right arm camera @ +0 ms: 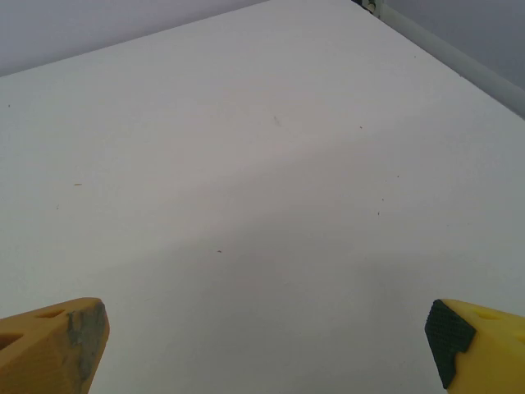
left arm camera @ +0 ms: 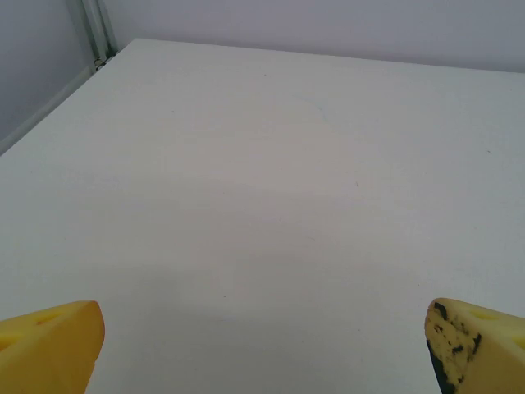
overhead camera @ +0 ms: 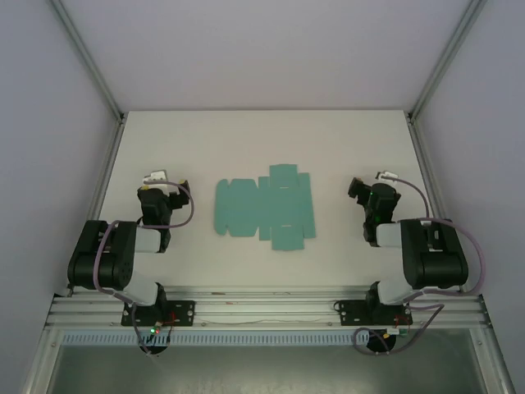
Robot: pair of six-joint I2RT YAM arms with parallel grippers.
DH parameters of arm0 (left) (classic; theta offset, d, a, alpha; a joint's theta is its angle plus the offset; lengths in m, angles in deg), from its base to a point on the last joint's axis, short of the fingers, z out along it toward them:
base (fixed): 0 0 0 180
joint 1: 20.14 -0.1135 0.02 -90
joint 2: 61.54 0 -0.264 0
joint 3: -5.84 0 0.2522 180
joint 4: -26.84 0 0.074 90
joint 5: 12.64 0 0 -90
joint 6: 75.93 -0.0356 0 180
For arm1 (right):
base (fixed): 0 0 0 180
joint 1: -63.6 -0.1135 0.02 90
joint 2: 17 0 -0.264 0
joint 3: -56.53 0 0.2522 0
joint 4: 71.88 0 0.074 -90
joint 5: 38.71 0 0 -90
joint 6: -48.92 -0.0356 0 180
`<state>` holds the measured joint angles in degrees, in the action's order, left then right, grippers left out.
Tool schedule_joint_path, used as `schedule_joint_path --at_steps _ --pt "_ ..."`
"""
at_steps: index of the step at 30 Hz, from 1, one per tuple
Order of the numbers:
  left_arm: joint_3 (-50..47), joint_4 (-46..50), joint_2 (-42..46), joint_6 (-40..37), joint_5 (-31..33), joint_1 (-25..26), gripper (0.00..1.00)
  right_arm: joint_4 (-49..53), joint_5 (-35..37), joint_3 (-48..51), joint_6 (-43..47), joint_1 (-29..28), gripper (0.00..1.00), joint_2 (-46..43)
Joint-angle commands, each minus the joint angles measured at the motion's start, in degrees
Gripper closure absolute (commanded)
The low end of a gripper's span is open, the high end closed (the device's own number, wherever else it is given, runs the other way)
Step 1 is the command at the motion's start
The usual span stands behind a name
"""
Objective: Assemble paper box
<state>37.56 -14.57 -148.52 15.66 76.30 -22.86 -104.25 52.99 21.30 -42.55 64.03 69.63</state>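
Flat, unfolded paper box [overhead camera: 264,207] on table [overhead camera: 262,139]

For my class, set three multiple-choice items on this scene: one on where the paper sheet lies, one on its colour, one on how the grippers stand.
1. Where is the paper box?
A. At the far left corner
B. Flat on the table, mid-width
C. Standing upright, folded

2. What colour is it?
A. Teal-green
B. Red
C. Yellow

3. How do the left gripper and right gripper stand?
A. Both shut
B. One shut on the sheet
C. Both open, empty

Key: 1 B, the top view shows it unfolded in the middle. 2 A, the sheet is teal-green. 3 C, each wrist view shows yellow fingers wide apart over bare table.
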Motion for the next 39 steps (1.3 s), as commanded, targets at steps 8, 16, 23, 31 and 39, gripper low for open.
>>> schedule_joint_path --at_steps 8,16,23,31,39 --pt "1.09 -1.08 0.32 -0.78 0.53 0.44 0.0 -1.06 1.32 -1.1 -0.29 0.02 0.0 -0.74" --pt "1.05 -1.01 0.33 -0.7 0.52 0.44 0.0 -1.02 1.21 -1.12 -0.49 0.01 0.0 -0.69" --pt "4.0 7.12 4.54 -0.82 0.39 0.46 0.0 -1.41 1.36 -1.01 -0.49 0.01 0.0 -0.86" --pt "13.42 31.92 18.78 10.27 -5.24 0.5 0.0 27.41 -0.49 -12.34 -4.72 -0.59 0.0 -12.92" --pt "20.66 43.15 10.51 21.12 -17.13 5.4 0.0 41.4 -9.52 -19.13 -13.96 -13.43 0.08 -11.31"
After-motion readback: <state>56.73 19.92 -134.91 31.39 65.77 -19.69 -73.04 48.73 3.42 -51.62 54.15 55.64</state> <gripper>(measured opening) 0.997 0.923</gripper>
